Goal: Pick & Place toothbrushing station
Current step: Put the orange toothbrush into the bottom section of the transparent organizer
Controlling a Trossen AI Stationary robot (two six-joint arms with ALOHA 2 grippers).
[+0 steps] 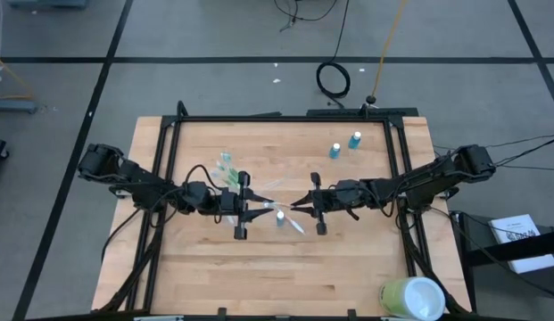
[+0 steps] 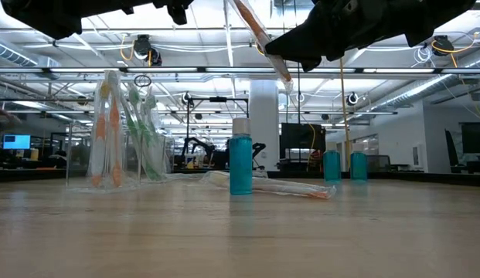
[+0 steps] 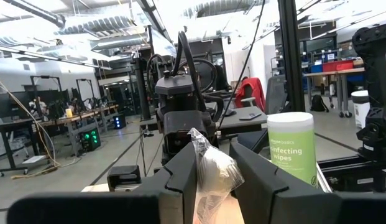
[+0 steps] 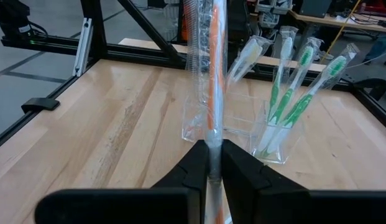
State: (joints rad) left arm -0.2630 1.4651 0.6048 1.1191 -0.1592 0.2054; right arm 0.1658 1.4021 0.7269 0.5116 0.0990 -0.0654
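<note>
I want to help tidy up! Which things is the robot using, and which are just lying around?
Using: clear cup, green toothbrushes, wrapped toothbrush, blue tubes.
Lying around: wipes tub, cable coil.

A tall white-lidded canister with a pale green label [image 3: 291,151] carries the only readable print: small letters reading "amazon basics", then larger letters "nfecting wipes", the first word's beginning out of sight round the canister's curve.
</note>
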